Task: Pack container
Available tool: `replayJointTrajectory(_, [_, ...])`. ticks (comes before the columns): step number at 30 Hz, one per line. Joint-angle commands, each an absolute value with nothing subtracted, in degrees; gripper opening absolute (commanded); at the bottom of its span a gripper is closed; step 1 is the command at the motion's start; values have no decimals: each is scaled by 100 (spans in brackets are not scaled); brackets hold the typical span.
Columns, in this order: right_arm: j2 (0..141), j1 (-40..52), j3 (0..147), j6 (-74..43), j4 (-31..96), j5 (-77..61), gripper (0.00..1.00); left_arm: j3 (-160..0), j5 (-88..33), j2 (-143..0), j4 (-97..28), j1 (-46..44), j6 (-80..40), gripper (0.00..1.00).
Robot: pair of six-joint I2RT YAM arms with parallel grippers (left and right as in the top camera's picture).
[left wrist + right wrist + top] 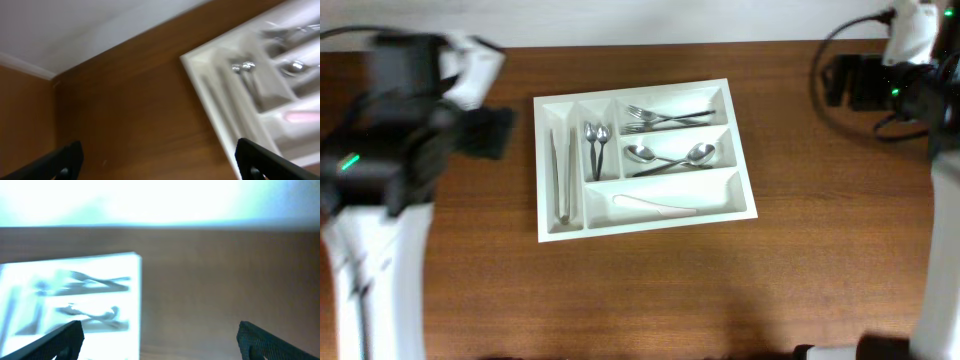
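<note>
Though five-compartmented, white rectangular container [720, 195]

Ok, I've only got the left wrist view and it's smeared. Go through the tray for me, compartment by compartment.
Observer: From overhead, the container has what look like long metal tongs in its far-left narrow slot and two small spoons in the slot beside it.
Operator: Now the long compartments.
Observer: Forks in the top one, two larger spoons in the middle, and one pale utensil in the bottom. I cannot tell what kind it is.
Operator: Give me the right arm.
Observer: The right gripper is open with nothing between its fingers, well off to the right of the container.
</note>
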State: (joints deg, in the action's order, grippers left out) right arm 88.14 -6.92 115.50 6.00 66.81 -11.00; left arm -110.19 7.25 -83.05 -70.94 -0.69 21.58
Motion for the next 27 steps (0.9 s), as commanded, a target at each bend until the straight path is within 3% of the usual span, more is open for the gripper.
replayJointTrajectory(1, [8016,-141,11990,939,6936,-657,99,-11115,757,-7789,-7181,602,1503,99])
replayJointTrajectory(5, [7185,154,12033,1074,7432,-558,99,-11074,755,-7334,-7408,1205,945,99])
replayJointTrajectory(12, [6305,150,12016,1072,8197,-183,99,-10796,790,-7013,-7575,1264,921,99])
replayJointTrajectory(27, [6184,150,12016,1070,8490,-165,99,-10385,799,-7242,-7575,1264,923,99])
